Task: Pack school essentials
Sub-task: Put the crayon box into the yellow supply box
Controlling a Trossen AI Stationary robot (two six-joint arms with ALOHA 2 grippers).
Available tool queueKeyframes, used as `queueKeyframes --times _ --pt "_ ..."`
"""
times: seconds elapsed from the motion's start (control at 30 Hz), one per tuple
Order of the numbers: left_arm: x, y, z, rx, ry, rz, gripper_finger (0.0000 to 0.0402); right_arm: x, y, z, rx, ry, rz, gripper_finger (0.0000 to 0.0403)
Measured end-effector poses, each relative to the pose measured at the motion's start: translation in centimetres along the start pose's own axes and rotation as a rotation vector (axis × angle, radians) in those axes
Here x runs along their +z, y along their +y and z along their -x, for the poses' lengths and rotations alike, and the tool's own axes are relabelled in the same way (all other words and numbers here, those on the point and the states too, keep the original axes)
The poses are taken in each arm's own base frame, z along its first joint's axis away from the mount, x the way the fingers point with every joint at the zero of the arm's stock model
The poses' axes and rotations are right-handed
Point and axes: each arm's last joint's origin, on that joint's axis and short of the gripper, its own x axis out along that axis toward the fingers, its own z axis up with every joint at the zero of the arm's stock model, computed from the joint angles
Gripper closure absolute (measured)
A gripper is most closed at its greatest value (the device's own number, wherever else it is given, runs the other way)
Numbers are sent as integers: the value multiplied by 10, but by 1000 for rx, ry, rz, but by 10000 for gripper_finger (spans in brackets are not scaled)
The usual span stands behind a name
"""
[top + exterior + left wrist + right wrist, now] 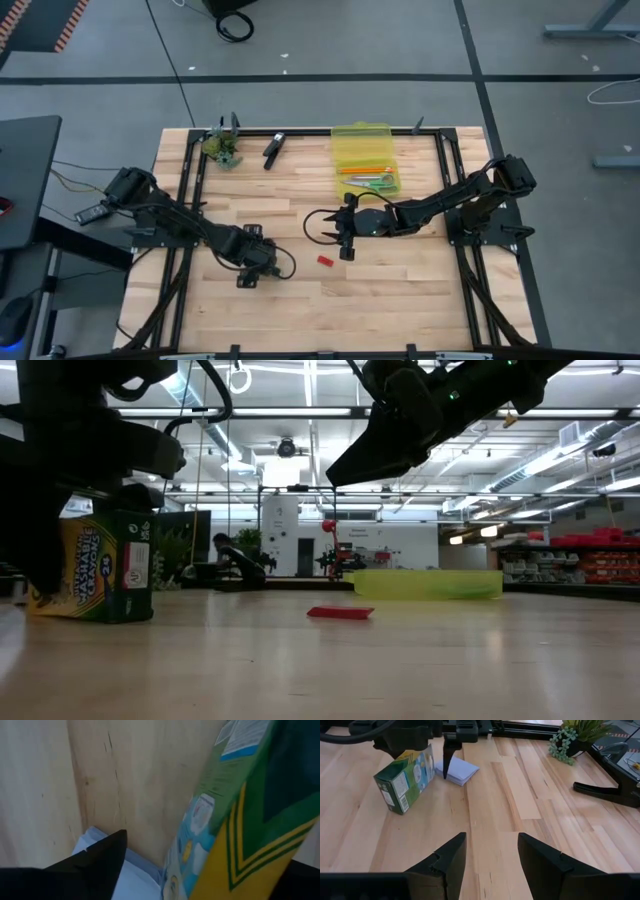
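Right now I have the left gripper [427, 742] down at the near-left part of the tabletop [400, 290], with its jaws set around the yellow-green crayon box [405, 777]; one finger [449, 755] stands on the side toward the light-blue square pad [457, 770], its tip reaching down just beside that pad, while the other side is hidden behind the box, so I cannot tell whether the jaws actually press on it. In the low view the crayon box [95, 565] sits on the wood, tilted a little, under the dark mass of that arm. My right gripper [345, 232] hangs above the middle of the tabletop, its jaws partly open and holding nothing, as the right wrist view shows with bare planks between the two fingers [445, 860]. A tiny red piece [324, 260] lies flat on the wood just near-side of the right gripper, apart from it. Toward the far edge sits a translucent yellow tray [362, 135], and inside it I see the orange-red pencils [362, 170] and the green-handled scissors [375, 183] lying together at its near end. A black clip [273, 148] and a small green plant [224, 148] rest at the far-left part, well apart from both arms.
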Motion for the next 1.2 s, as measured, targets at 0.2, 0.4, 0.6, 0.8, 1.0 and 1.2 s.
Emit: queueKeyframes --times 0.2,0.4,0.6,0.8,1.0,1.2 --pt "-1 1 0 7 17 -31 154 0 0 0 17 1 -9 218" --pt "5 2 10 40 18 -30 228 0 1 0 34 3 -35 218" --pt "9 2 15 56 6 -44 288 0 2 0 36 3 -41 218" --pt "16 3 21 87 -27 -34 317 0 2 0 36 3 -61 218" --pt "23 14 22 103 -37 13 311 1 5 1 45 -12 -59 217" --pt "29 31 21 146 -55 90 311 5 11 4 66 -54 -35 200"
